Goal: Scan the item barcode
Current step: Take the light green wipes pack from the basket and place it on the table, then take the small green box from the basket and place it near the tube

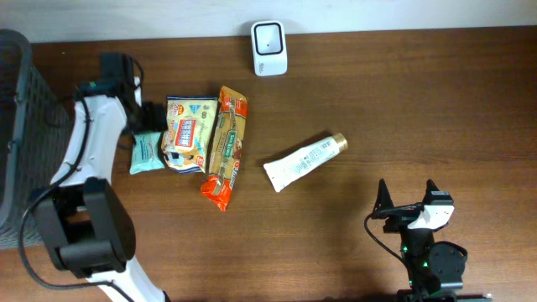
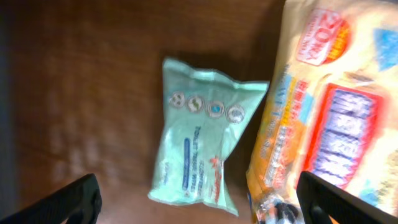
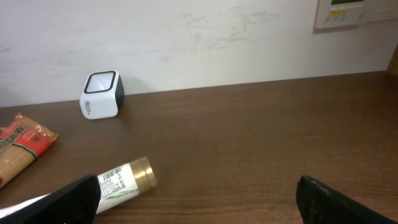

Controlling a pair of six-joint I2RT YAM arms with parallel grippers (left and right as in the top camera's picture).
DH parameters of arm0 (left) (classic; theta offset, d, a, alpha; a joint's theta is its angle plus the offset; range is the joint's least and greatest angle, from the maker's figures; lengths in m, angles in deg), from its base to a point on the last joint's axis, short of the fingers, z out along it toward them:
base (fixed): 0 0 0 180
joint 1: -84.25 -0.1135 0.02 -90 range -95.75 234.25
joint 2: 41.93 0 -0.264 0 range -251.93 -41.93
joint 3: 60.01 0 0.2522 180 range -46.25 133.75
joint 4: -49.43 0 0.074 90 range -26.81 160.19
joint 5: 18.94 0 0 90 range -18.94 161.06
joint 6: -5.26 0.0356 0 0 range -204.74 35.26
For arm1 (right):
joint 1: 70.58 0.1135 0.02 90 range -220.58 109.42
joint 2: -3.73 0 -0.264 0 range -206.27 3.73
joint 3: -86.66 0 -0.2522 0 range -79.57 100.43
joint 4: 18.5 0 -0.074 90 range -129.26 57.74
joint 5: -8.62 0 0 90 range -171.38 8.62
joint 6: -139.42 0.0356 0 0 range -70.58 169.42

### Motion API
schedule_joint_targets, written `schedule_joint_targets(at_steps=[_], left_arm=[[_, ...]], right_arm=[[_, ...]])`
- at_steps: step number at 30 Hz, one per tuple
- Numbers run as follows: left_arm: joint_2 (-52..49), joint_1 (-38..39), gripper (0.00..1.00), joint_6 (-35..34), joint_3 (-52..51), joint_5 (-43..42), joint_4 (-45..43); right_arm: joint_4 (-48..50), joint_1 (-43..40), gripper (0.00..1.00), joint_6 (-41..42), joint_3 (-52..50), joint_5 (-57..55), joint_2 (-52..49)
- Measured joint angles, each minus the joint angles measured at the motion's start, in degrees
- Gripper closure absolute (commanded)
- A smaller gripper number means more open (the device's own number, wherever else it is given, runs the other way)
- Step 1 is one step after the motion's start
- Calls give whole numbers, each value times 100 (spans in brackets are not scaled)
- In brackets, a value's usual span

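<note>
1. Passing above the teal wipes packet (image 2: 202, 146), the left gripper (image 2: 199, 200) is holding its fingers (image 2: 74, 199) spread wide and is pinching nothing. The packet is lying flat on the table (image 1: 377, 101) between them, at the left end of a row of goods.
2. This packet is being left where it lies, and the step in hand is the move to the basket for another item.
3. Doing it well is meaning coming straight down and closing across that item's narrow width. The grip should be leaving the barcode uncovered. The left wrist view is not yet showing where that code is sitting.
4. The yellow snack bag (image 2: 336, 118) is lying right against the packet's side. A finger dipping low there could snag the bag or drag it along, so staying clear above it is looking wise.
5. The white scanner (image 1: 269, 48) is standing at the far edge of the table, well apart from the packet. Any carry towards it is going to pass over the yellow bag and the orange packet (image 1: 225, 147) beside it, so lifting high is looking safer.
6. The right gripper (image 3: 199, 202) is waiting at the near edge, spread and empty. A white tube (image 1: 304, 161) is lying between it and the row, and a dark mesh basket (image 1: 17, 126) is standing at the far left.
</note>
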Motion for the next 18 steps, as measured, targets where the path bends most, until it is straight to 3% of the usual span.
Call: schedule_joint_targets(at_steps=[3,5,9,14,18], left_arm=[[546,-11,1,0,1491,111,256],[1228,-208,1,0,2041,741,166],[1325,-1661,1,-9,2100,1869,428],[881,-3510,2,-31,2065,1604,511],[-63,-4048,7,717,2028,946,636]], right_arm=[[0,0,1,-4,0,0,0],[0,0,1,-2,0,0,0],[0,0,1,-2,0,0,0],[0,0,1,-9,0,0,0],[0,0,1,-2,0,0,0]])
